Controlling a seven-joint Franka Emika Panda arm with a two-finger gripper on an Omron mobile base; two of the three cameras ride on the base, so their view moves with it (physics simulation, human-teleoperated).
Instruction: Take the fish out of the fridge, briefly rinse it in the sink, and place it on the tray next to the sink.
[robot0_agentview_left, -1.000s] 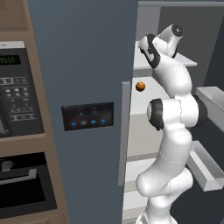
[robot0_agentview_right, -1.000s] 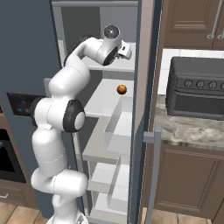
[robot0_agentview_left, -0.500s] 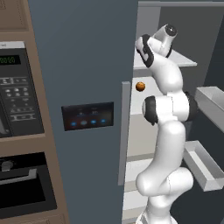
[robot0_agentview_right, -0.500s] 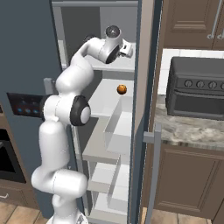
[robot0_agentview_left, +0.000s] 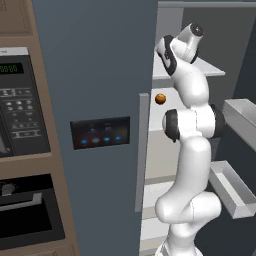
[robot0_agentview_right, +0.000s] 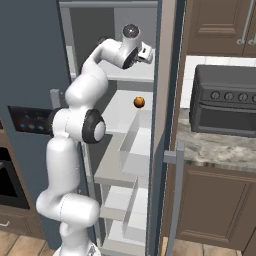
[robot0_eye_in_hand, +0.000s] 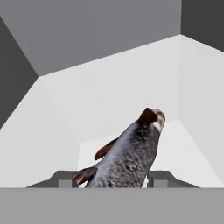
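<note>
An orange ball (robot0_agentview_left: 160, 98) sits on a white shelf; a black countertop oven (robot0_agentview_right: 225, 106) stands at its three o'clock.

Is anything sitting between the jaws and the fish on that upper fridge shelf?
Nothing visible does. In the hand view the fish lies directly between the two finger tips, its body rising from the gap toward the shelf's back corner. The white shelf around it looks bare; the small orange ball sits on a lower shelf.

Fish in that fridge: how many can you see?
1. The fish lies on a white fridge shelf, between the gripper fingertips in the hand view. More could be hidden behind the arm or door.
</note>
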